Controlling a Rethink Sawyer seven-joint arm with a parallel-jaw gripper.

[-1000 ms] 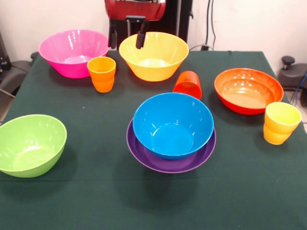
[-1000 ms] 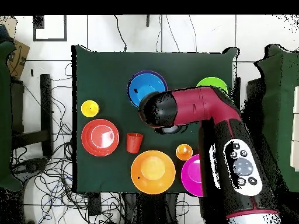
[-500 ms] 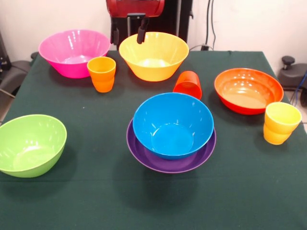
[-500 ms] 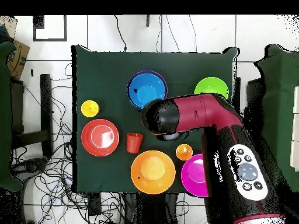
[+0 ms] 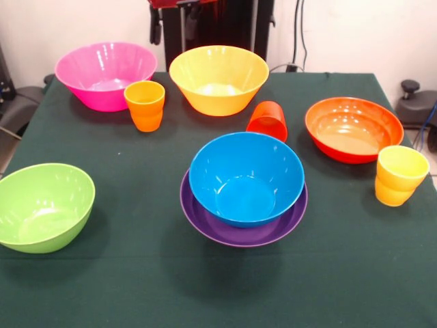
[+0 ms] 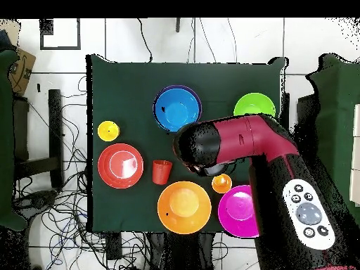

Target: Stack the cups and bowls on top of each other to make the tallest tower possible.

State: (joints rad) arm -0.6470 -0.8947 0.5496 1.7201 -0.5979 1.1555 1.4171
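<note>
The black two-fingered claw (image 5: 173,22) hangs spread apart and empty high above the middle of the table, in front of the glossy, deep, round yellow plastic bowl (image 5: 218,78) and its pink neighbour (image 5: 105,74).

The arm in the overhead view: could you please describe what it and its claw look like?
The arm is glossy dark red with a rounded black end cap and a black section bearing a grey panel of round buttons. The claw shows best in the front view, as two dark, slim fingertips.
</note>
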